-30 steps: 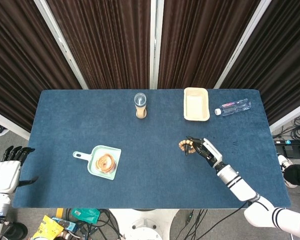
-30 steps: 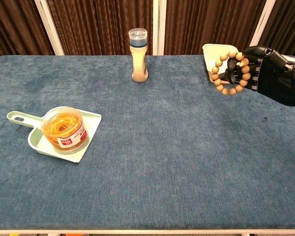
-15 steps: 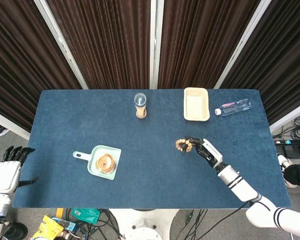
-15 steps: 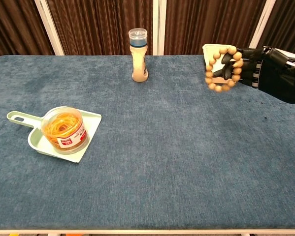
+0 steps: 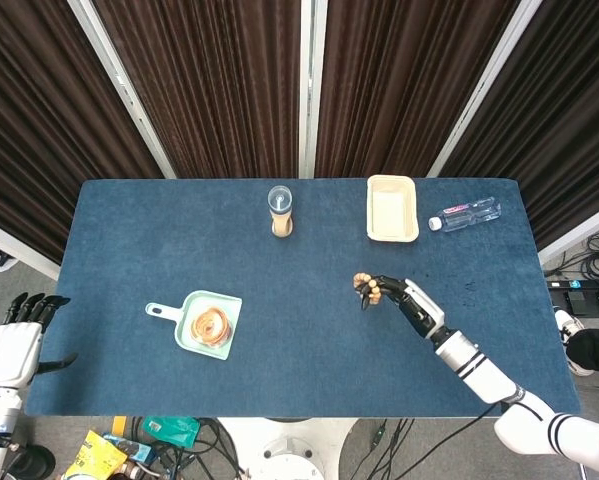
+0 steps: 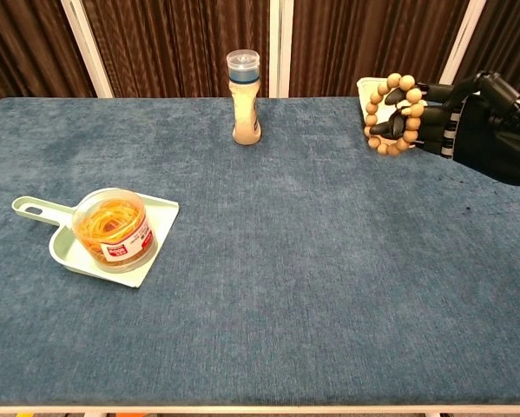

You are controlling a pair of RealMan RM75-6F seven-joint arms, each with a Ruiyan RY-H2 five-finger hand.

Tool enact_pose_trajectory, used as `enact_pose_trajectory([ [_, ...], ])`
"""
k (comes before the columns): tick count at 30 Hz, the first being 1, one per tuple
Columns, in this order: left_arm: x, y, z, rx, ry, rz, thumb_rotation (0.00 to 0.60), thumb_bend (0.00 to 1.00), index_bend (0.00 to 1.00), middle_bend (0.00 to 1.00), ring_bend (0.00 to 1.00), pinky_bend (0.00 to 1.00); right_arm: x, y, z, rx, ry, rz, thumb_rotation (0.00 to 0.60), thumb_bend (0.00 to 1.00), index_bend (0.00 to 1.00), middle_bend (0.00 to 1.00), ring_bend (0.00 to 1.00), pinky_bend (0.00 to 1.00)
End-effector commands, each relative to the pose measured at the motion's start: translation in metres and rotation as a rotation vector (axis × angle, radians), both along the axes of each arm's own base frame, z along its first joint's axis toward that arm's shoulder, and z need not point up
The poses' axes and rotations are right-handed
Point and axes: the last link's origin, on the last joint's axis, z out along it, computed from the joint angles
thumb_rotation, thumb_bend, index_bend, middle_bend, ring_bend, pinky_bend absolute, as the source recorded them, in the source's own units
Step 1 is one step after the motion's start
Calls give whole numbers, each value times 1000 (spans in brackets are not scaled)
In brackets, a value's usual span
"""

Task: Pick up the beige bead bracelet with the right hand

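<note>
The beige bead bracelet (image 6: 390, 115) hangs above the blue table, looped over the fingers of my right hand (image 6: 468, 122) at the right edge of the chest view. From the head view the bracelet (image 5: 367, 288) shows as a small beige cluster at the tip of the right hand (image 5: 411, 305), right of the table's middle. My left hand (image 5: 21, 335) stays off the table's left edge, fingers spread and holding nothing.
A mint dustpan (image 6: 64, 248) carrying a tub of orange rubber bands (image 6: 112, 228) sits front left. A tall bottle (image 6: 244, 97) stands at the back centre. A beige tray (image 5: 392, 208) and a lying water bottle (image 5: 466, 214) are at the back right.
The right hand has risen slightly and turned, swinging the bracelet a little left, then up and nearer the tray. The left hand has not moved.
</note>
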Motion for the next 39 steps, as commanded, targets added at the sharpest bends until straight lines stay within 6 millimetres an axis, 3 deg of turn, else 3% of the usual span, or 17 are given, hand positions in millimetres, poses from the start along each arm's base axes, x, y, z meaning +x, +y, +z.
enact_pose_trajectory([
  [1, 1, 0, 1, 2, 1, -1, 600, 0, 189, 168, 91, 61, -1, -1, 1, 53, -96, -53, 8, 342, 453, 532, 227, 0],
  [6, 1, 0, 1, 1, 4, -1, 600, 0, 189, 168, 91, 61, -3, -1, 2, 88, -170, -99, 9, 309, 567, 592, 269, 0],
  [11, 2, 0, 1, -2, 5, 0, 600, 0, 189, 168, 91, 61, -5, -4, 2, 123, -185, -124, 11, 54, 591, 601, 275, 0],
  [15, 2, 1, 0, -4, 7, 5, 600, 0, 189, 168, 91, 61, -8, -6, 0, 133, -143, -121, 21, 3, 593, 600, 275, 0],
  [17, 2, 1, 0, -7, 8, 5, 600, 0, 189, 168, 91, 61, -8, -6, -2, 147, -106, -118, 28, 1, 563, 592, 275, 0],
  [21, 3, 2, 0, -10, 11, 2, 600, 0, 189, 168, 91, 61, -8, -4, -3, 141, -52, -83, 70, 103, 511, 580, 271, 0],
  [25, 4, 3, 0, -10, 14, 1, 600, 0, 189, 168, 91, 61, -12, -6, -2, 49, 30, -61, 198, 11, 496, 576, 266, 0],
  [28, 4, 3, 0, -11, 14, 1, 600, 0, 189, 168, 91, 61, -11, -4, -1, -22, 28, -82, 233, 0, 406, 492, 212, 0],
  [31, 4, 3, 0, -12, 15, 0, 600, 0, 189, 168, 91, 61, -9, -3, 1, -36, 10, -94, 243, 0, 215, 314, 89, 0],
  [34, 5, 3, 0, -11, 15, -1, 600, 0, 189, 168, 91, 61, -8, -3, 2, -31, -6, -84, 243, 0, 110, 221, 39, 0],
  [39, 4, 3, 0, -10, 16, 0, 600, 0, 189, 168, 91, 61, -7, -4, 3, -21, -40, -85, 242, 0, 97, 233, 33, 0],
])
